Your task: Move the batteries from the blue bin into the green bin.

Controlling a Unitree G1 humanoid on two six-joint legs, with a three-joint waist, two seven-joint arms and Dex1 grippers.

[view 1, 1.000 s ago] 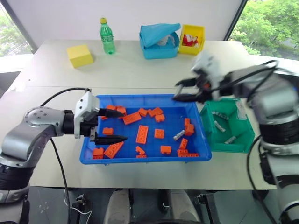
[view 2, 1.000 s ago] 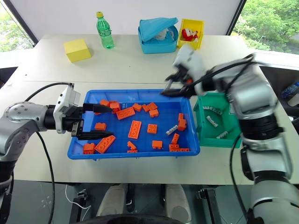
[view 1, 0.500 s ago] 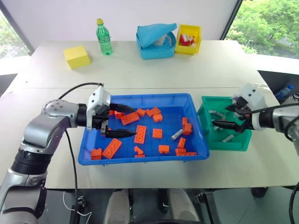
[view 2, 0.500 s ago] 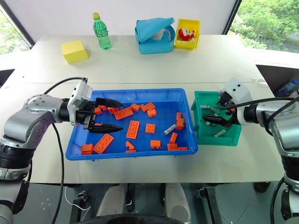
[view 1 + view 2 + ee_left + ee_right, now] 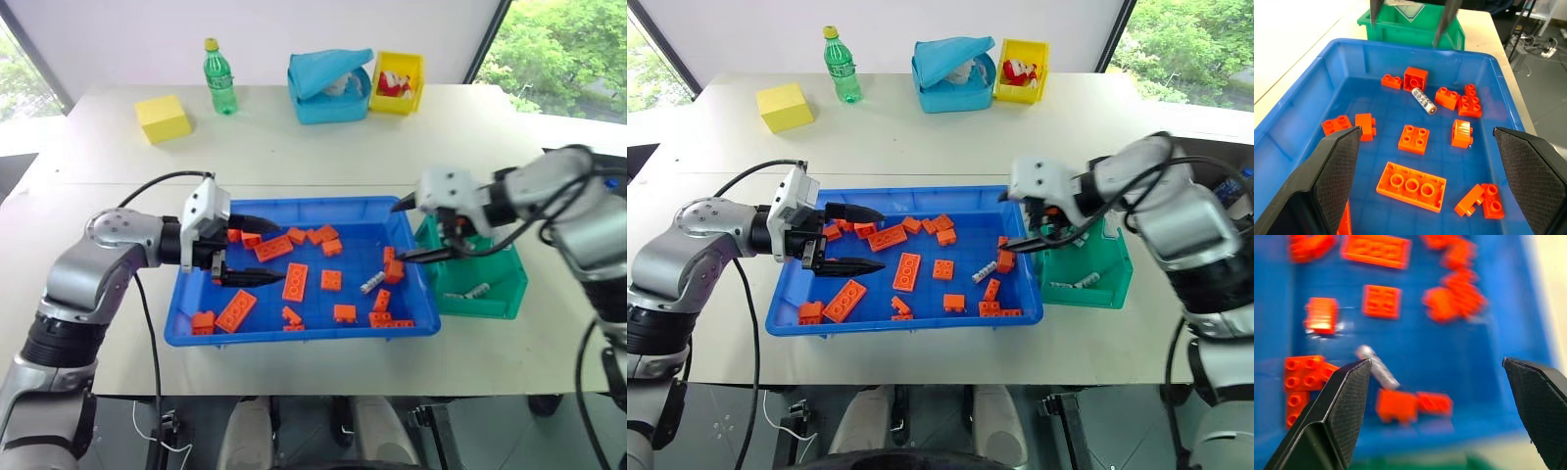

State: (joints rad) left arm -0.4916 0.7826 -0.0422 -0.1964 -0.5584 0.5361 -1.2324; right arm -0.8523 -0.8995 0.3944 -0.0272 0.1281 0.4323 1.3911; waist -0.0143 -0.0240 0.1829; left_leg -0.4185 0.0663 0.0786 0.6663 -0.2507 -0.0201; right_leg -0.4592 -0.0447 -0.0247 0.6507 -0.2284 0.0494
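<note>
No legible text, brand, number or sign found: the white label on the green bin point(image 5: 1411, 19) rim and the wrapper on the green bottle point(image 5: 222, 76) are too small to read.

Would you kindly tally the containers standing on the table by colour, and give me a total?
Bright-blue shallow plastic tray: 1
Teal-green deep plastic bin: 1
Light-blue lidded plastic box: 1
Yellow small plastic bin: 1
Total: 4

Bright daylight; right wrist view seemingly motion-blurred
</note>
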